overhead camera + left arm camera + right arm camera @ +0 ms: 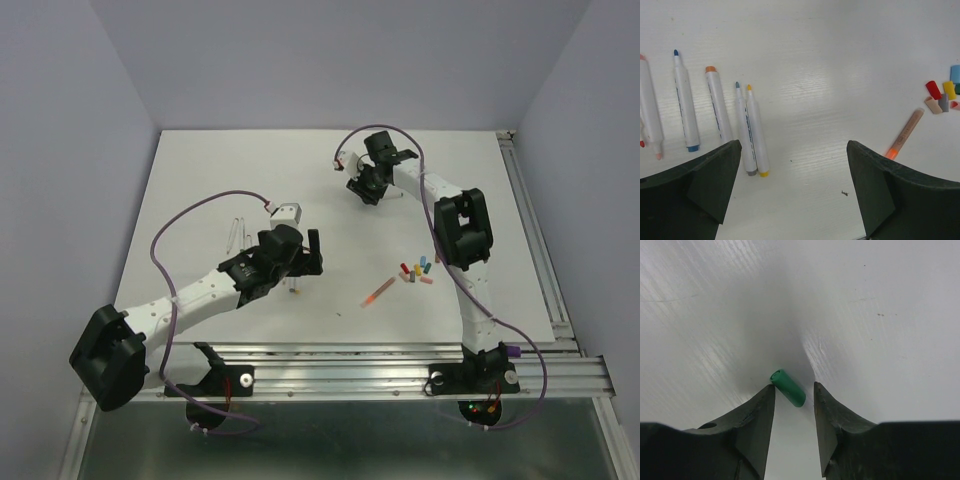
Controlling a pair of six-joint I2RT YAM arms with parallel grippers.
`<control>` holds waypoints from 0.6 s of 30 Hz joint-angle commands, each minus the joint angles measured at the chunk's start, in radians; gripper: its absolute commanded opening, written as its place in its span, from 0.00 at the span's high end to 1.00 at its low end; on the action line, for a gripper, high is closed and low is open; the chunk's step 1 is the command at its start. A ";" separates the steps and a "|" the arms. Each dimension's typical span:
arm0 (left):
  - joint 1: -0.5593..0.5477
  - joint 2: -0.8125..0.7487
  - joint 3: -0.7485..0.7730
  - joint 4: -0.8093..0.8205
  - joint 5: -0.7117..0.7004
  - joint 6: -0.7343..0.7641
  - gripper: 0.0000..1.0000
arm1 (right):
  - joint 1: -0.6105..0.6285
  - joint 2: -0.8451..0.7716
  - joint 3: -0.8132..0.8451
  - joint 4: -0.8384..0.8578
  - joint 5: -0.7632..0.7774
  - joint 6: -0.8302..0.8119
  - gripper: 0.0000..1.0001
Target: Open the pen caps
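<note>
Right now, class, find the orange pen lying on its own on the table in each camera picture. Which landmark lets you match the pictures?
Top external: orange pen right of centre, lying diagonally, just left of the loose caps.
Left wrist: same pen at the right, above the left tool's right finger.
Right wrist: not in it; only a green cap shows.
Shared landmark: the loose caps, seen in the top and left wrist views.

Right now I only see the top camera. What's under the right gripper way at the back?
Observer: A green pen cap lies on the table between the right gripper's fingers.
Operator: Is it squeezing it?
Observer: Not visibly. The jaws stand apart around the cap; I can't tell if one touches it.
Operator: And the left one?
Observer: The left gripper is wide open and empty, with a row of pens lying beside it.
</note>
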 commanded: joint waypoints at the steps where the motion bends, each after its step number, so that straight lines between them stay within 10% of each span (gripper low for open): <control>1: 0.005 0.006 0.046 -0.003 -0.018 0.011 0.01 | -0.014 0.043 -0.036 -0.054 0.013 -0.025 0.58; 12: 0.005 0.014 0.060 -0.002 -0.009 0.015 0.01 | -0.014 0.028 0.008 -0.080 -0.091 0.032 0.88; 18: 0.005 -0.033 0.037 0.013 0.018 0.005 0.01 | -0.012 -0.165 -0.195 0.240 -0.113 0.261 0.99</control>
